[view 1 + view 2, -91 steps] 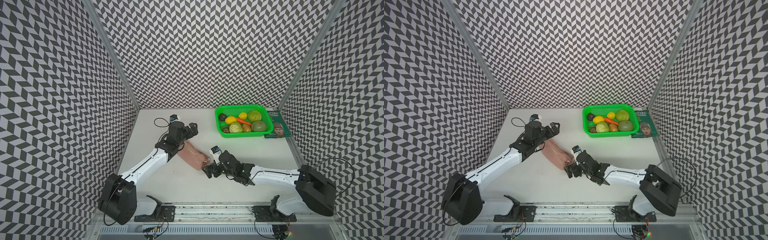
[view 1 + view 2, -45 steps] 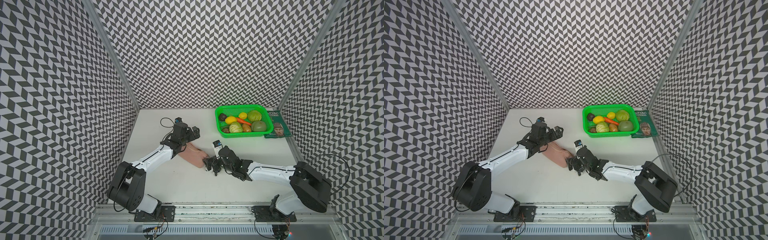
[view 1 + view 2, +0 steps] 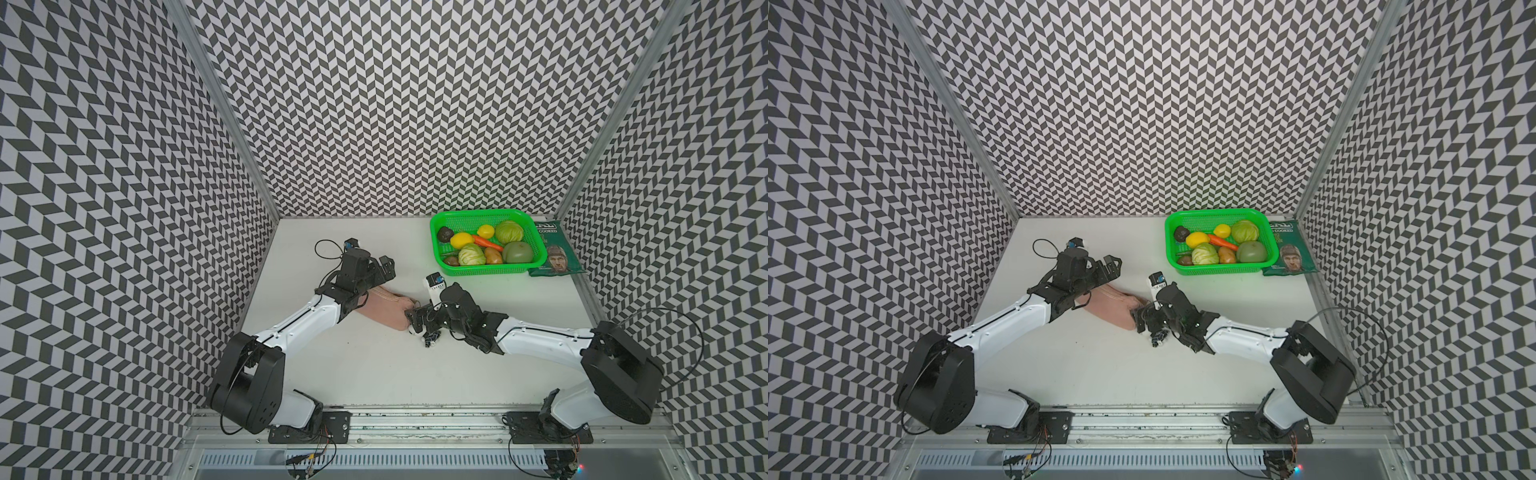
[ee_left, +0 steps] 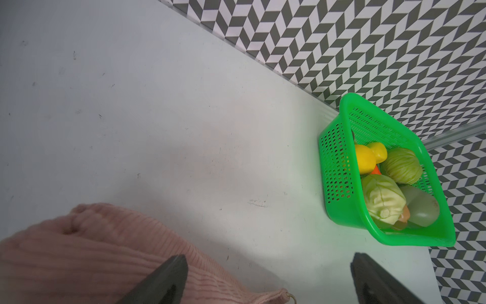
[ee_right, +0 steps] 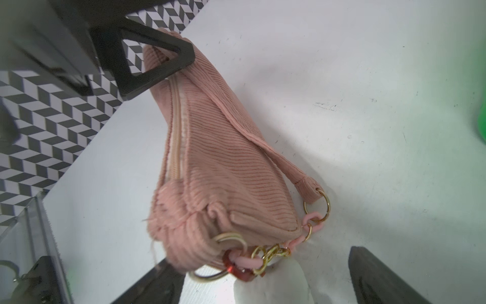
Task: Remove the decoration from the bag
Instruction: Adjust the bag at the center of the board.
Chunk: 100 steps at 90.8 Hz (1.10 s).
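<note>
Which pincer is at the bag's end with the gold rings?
The right pincer, open at the ringed end by the white decoration; the left pincer is open at the opposite end of the bag.

The bag (image 3: 384, 309) – a dusty-pink ribbed fabric pouch, zipper closed along its top edge – lies on its side on the worktop (image 3: 374, 374), left of the green basket (image 3: 490, 272) and nearer the front. At its basket-side end hang gold rings and pink chain links, and there the decoration (image 5: 273, 287) – a small white plush toy with a dark checked part – rests, still attached.
</note>
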### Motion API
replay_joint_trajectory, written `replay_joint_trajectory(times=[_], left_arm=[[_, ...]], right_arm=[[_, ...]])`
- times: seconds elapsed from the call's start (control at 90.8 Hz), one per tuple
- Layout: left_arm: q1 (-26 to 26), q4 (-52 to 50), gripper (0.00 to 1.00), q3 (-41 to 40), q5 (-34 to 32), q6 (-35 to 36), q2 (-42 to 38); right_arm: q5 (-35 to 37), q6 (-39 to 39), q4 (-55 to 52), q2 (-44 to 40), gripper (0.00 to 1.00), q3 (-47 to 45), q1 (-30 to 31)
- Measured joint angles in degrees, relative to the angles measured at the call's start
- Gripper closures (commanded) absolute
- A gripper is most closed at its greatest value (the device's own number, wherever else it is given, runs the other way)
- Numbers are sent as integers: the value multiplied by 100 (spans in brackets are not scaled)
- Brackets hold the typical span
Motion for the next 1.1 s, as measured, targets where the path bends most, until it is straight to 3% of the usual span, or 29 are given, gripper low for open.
replay_joint_trajectory(times=[0.319,0.54,0.925,1.102], left_arm=[[22,22,0,337,382,2,-789],[-61,223,0,-505,765,-269,-1327],[-706,935,0,-1784,828,-1611,-1923],[-1143,1237,0,-2122,732,-2315,-2267]], right_arm=[[-560,9,173,-767,0,-511,-240],[-1108,74,448,-774,13,-1054,-619],[-1784,66,1099,-562,22,-1167,-686],[-1840,85,1217,-503,22,-1169,-686]])
